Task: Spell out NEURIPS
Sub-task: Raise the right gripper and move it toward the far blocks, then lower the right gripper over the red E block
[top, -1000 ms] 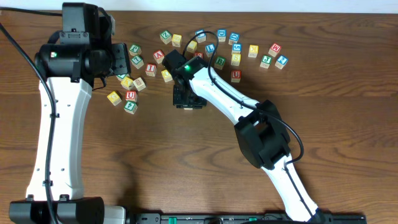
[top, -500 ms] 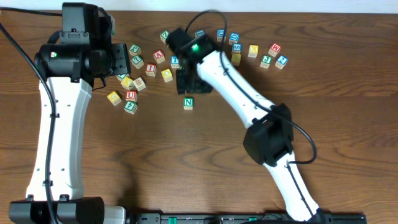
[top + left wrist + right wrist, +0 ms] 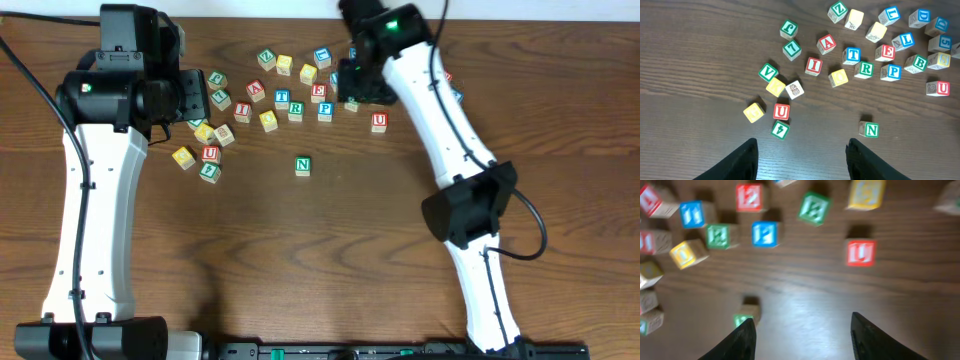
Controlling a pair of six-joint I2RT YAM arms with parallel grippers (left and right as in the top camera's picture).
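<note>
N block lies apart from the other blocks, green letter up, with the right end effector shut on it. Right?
No. The N block does lie apart, green letter up, but the right end effector is open and holds nothing, as the right wrist view shows.

The dark brown wooden table [image 3: 250, 270] shows fine lengthwise grain and a soft satin sheen. The small pale wooden letter cubes [image 3: 870, 130] have smooth painted faces. The arms' white shells [image 3: 95, 220] look like glossy plastic, and their black joint housings [image 3: 468, 208] look matt.
</note>
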